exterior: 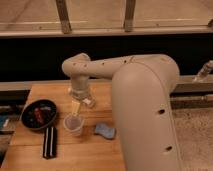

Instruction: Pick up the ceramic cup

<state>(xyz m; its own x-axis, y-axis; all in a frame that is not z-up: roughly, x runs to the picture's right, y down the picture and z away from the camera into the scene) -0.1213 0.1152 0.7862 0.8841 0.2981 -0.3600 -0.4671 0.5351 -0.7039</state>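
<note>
The robot's large cream arm [145,110] fills the right side of the view and bends over a wooden worktop [90,155], its wrist pointing straight down. Left of the hand [76,107] and a little nearer the camera, a dark round bowl [39,114] sits on the worktop with small red bits in it. A flat black bar [49,141] lies below and left of the hand, just in front of the bowl. A blue sponge [105,131] rests below and to the right of the hand. The ceramic cup [73,125] stands upright directly beneath the hand, whose tip hangs just over the cup's rim. Whether the hand is open or closed cannot be told.
</note>
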